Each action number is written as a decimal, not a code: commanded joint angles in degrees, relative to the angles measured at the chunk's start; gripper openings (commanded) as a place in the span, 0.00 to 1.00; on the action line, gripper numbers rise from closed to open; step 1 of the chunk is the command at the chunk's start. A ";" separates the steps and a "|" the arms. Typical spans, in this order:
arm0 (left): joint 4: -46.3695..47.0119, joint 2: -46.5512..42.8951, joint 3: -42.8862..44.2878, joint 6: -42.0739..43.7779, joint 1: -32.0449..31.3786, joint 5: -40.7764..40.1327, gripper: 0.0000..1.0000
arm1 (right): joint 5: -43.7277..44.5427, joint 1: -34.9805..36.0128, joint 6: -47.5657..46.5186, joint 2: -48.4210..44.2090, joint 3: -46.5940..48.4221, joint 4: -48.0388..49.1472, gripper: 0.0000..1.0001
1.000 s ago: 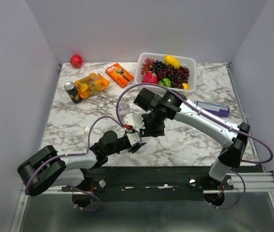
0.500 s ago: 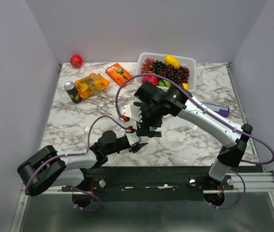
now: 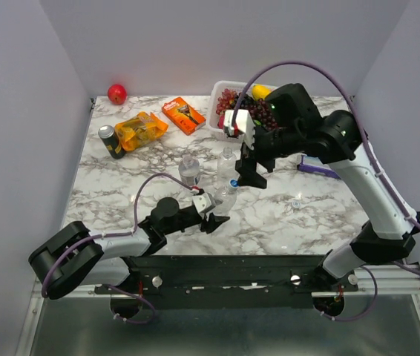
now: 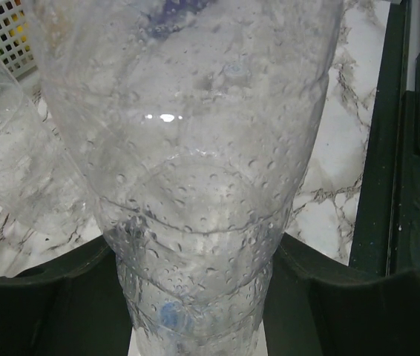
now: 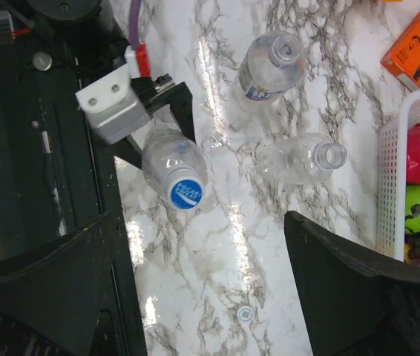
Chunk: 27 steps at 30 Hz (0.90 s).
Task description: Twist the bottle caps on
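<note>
Bottle [image 5: 173,167] (blue-capped) in left pincer [image 5: 154,133]

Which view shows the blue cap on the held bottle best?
Right wrist: the blue cap faces the lens, logo visible, atop the bottle. Top external shows it only as a small blue speck. Left wrist shows just the bottle's clear body.

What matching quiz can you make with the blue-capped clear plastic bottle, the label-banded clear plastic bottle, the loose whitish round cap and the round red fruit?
Things:
1. clear plastic bottle with blue screw cap
2. clear plastic bottle with pale label band
3. small whitish round plastic cap
4. round red fruit

Place or state:
A. loose on the white marble table
B. far left corner
C. gripped by the left end effector
D. mouth open, uncapped

Pairs: 1-C, 2-D, 3-A, 4-B.
</note>
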 commanded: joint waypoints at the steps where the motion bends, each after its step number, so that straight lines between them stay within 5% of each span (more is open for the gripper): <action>1: -0.29 -0.21 4.05 -5.56 0.56 0.73 0.00 | -7.26 -0.27 -1.89 -4.56 -4.86 -8.39 1.00; 7: -6.62 -1.96 6.43 -5.31 0.48 1.25 0.00 | -0.59 -0.36 -9.62 -15.47 -22.80 11.38 0.85; 10: -10.05 -3.71 6.61 -3.38 0.39 1.69 0.00 | -1.46 -0.27 -14.81 -16.19 -23.60 10.10 0.80; 27: -14.63 -6.36 6.34 -1.44 0.30 3.63 0.00 | -5.59 1.22 -17.37 -14.70 -28.08 13.95 0.98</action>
